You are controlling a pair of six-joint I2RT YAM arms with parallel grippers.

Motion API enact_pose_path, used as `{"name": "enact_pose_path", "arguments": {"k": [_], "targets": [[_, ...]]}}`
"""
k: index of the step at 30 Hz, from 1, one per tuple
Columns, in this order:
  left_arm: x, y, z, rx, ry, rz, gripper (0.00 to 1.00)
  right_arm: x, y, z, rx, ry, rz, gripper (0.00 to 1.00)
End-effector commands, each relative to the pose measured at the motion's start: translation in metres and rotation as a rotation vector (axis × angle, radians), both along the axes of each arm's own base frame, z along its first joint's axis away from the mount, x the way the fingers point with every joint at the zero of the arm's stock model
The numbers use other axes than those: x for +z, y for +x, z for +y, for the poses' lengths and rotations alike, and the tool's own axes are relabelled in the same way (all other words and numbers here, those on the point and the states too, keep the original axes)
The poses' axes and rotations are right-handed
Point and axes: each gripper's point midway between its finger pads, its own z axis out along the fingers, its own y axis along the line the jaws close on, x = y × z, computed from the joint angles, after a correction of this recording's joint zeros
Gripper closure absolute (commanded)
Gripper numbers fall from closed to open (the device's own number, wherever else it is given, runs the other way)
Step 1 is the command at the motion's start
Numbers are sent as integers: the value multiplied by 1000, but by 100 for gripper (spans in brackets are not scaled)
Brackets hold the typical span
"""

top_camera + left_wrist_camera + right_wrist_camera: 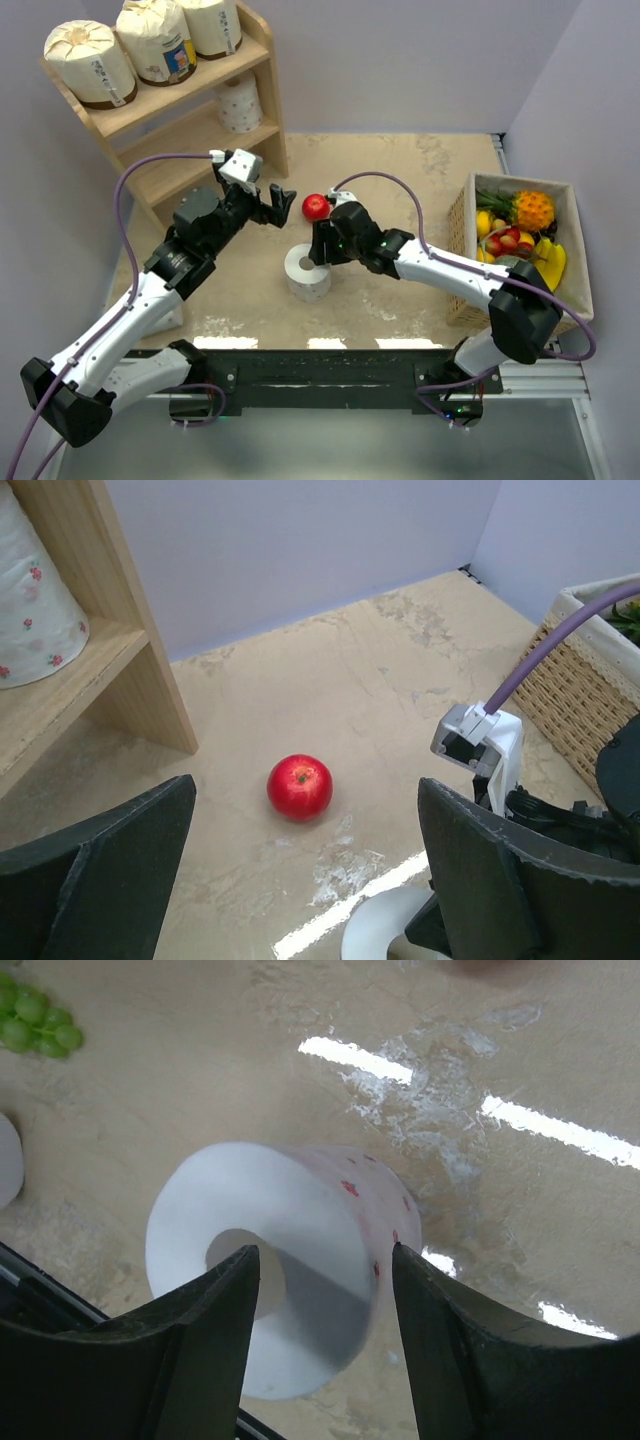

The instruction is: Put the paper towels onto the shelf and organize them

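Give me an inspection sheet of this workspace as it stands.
Surface: beige mottled tabletop, with glare streaks near the front edge.
Job's things: three wrapped rolls on the top tier of the shelf; one bare roll on a lower tier; a second bare roll upright on the table.
Clutter: red apple and green grapes on the table; fruit basket at the right.
Tools: left tool open and empty, near the apple; right tool astride the second bare roll's wall, grip unclear.
Cables: purple left cable and right cable arch off the arms, touching no objects.
Surroundings: pale lilac walls; a metal frame along the front; a white object on the table at the left.
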Motion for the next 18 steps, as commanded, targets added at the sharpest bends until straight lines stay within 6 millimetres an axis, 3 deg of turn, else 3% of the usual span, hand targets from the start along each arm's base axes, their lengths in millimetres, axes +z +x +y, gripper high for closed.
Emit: {"name": "enact_pose_path", "arguments": {"k": [1,6,8,10,11,14,15,18], "targets": [[0,5,-5,0,28,-23,2,26,12,10,-39,90,-76,37],[-15,3,-6,1,131,31,3,60,10,-13,-76,80,-150,32],[-11,2,-11,-11,151,46,3,80,8,-33,-118,57,-199,32],[-19,-2,-17,-22,186,99,5,89,12,-62,-205,-10,-257,31],[-24,-3,-18,-9,200,116,5,104,9,-77,-242,-5,-297,31],[-60,-16,-31,-19,291,237,6,129,3,-116,-337,-19,-379,31],[-76,-23,-46,-45,324,280,6,136,-1,-124,-350,-16,-399,31],[-104,-41,-66,-75,383,373,8,161,-11,-154,-419,-6,-464,31]]}}
